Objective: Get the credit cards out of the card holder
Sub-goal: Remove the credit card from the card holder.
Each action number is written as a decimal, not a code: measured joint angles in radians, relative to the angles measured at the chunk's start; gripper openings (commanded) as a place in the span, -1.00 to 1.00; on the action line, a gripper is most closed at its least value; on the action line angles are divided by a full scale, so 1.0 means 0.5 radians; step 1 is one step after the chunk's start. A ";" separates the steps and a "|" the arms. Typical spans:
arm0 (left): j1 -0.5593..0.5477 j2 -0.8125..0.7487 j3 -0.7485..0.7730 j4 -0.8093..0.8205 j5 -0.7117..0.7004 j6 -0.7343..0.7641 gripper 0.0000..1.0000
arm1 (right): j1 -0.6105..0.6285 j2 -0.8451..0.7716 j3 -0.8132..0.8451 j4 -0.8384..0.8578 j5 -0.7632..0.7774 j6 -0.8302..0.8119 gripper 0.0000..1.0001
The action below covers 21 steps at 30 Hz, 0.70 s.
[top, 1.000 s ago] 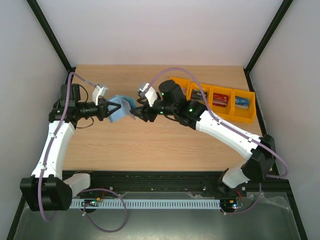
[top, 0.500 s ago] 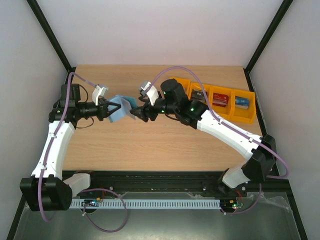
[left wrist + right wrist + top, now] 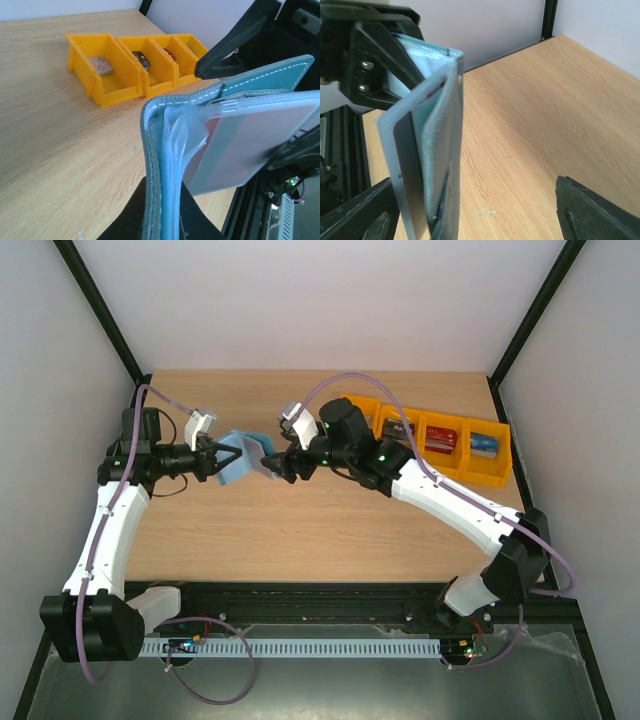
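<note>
Teal and soft, the card holder [image 3: 240, 455] hangs folded above the table [image 3: 300, 540], at about 10 o'clock from the table's middle. The left gripper [image 3: 220, 457] pinches its 9 o'clock edge, jaws pressed tight on it. A grey card [image 3: 250, 145] sits inside a pale inner pocket. The right gripper [image 3: 272, 466] sits at the holder's 3 o'clock. Its jaws are spread wide to either side of the free edge and grip nothing. At 2 o'clock the orange bins [image 3: 440, 425] hold other cards [image 3: 441, 441].
</note>
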 measured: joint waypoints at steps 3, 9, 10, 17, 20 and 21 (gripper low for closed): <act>0.000 0.000 0.000 -0.005 0.000 0.004 -0.95 | 0.000 0.045 0.001 0.000 0.041 0.009 0.61; 0.001 0.000 0.000 -0.013 0.000 0.014 -0.96 | 0.000 0.095 0.001 0.000 0.063 0.034 0.63; 0.000 0.000 0.000 -0.012 0.000 0.014 -0.95 | 0.000 0.094 0.001 0.002 0.053 0.034 0.65; 0.001 0.000 -0.006 -0.007 -0.043 0.005 -0.95 | -0.053 0.043 -0.077 0.015 -0.220 -0.005 0.66; 0.000 0.000 -0.017 -0.001 -0.062 -0.004 -0.95 | -0.064 0.027 -0.106 0.016 -0.282 -0.005 0.66; 0.000 0.000 -0.022 0.004 -0.066 -0.008 -0.95 | -0.066 0.026 -0.112 0.017 -0.301 -0.003 0.66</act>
